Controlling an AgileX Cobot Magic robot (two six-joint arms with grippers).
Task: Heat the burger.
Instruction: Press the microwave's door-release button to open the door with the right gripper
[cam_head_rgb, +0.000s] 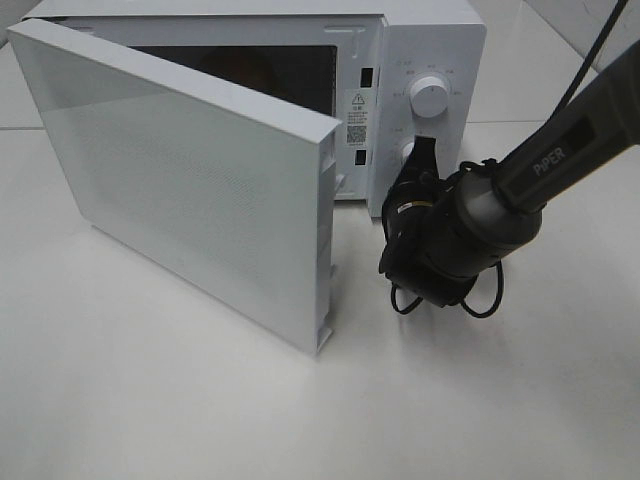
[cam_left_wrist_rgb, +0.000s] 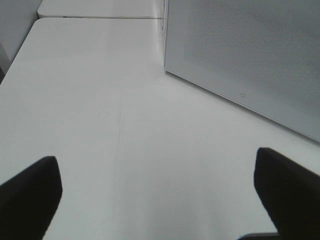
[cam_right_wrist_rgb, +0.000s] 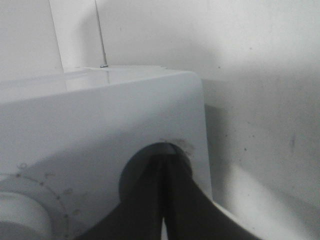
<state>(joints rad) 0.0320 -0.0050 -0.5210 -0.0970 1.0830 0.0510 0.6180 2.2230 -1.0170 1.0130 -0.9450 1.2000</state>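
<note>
Currently the left end effector (cam_left_wrist_rgb: 157, 172) hangs released over the surface (cam_left_wrist_rgb: 100, 100). One microwave (cam_head_rgb: 425, 30) stands with its one door (cam_head_rgb: 190, 170) wide open. No burger shows anywhere; it may be hidden inside. Of two knobs, the upper knob (cam_head_rgb: 430, 96) is free and the lower knob (cam_head_rgb: 406, 150) meets the clenched right end effector (cam_head_rgb: 420, 158). Turning it with the door open would probably heat nothing.

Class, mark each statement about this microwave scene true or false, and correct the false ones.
1. The door is open. True.
2. A burger lies on the table. False: no burger is in view.
3. The right gripper is at the control panel. True.
4. The left gripper grips the door. False: it is open above the table, apart from the door.
</note>
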